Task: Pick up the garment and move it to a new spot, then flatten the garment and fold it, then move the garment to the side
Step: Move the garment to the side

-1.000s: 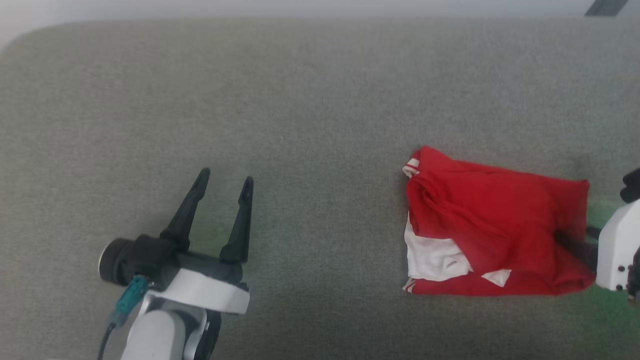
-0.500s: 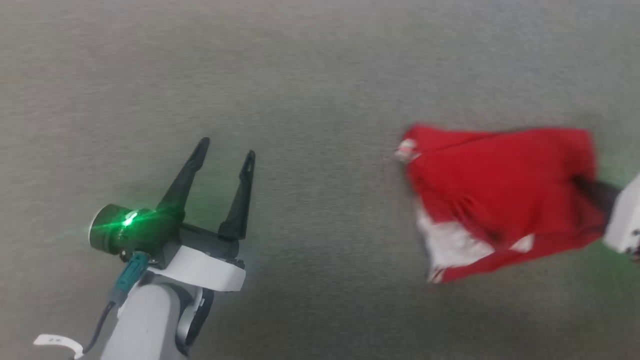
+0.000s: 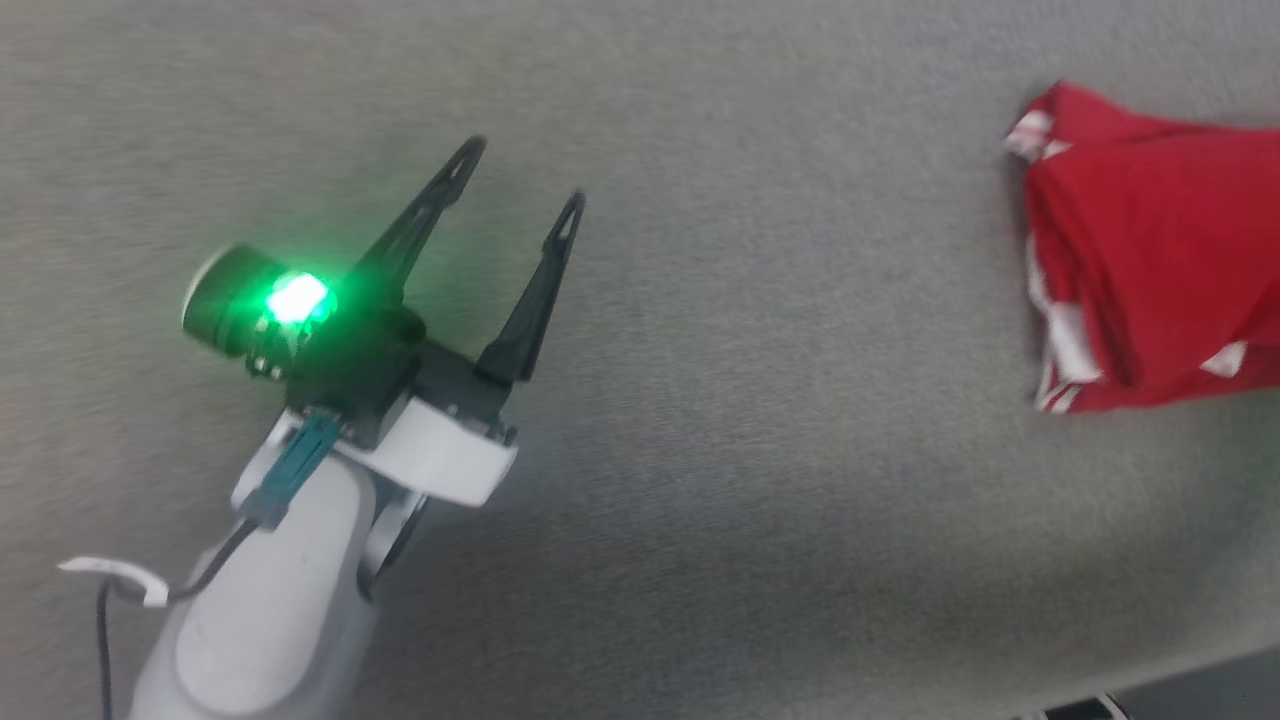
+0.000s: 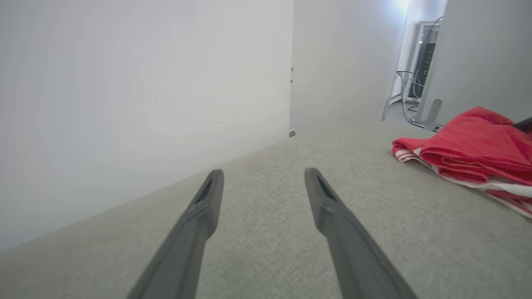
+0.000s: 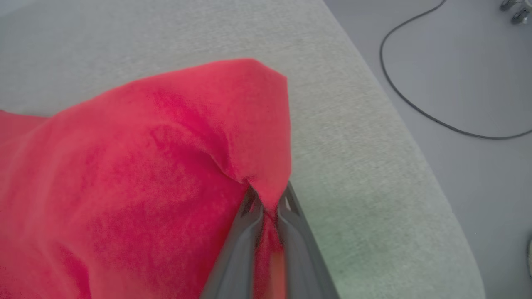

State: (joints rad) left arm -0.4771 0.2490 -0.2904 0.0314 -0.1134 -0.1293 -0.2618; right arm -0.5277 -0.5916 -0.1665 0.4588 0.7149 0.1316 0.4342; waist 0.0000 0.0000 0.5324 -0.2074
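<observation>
The folded red garment (image 3: pixel 1160 265) with white striped trim lies at the right edge of the head view, cut off by the frame. In the left wrist view the garment (image 4: pixel 474 151) sits off to the right on the grey table (image 4: pixel 291 232). My right gripper (image 5: pixel 268 199) is shut on a fold of the garment (image 5: pixel 145 182), pinching its red cloth between both fingers. My left gripper (image 3: pixel 525 175) hovers open over bare table at the left, well apart from the garment, with a green light glowing on its wrist. The left gripper (image 4: pixel 262 178) holds nothing.
The grey fabric table (image 3: pixel 760 480) ends at a rounded edge close to the right of my right gripper (image 5: pixel 419 166). Beyond it a dark cable (image 5: pixel 415 104) lies on the floor. A white wall (image 4: pixel 145 83) backs the table.
The head camera has swung, so the whole picture shifted and the garment now sits further right and higher. The right arm's white casing has left the picture. My left gripper stays open.
</observation>
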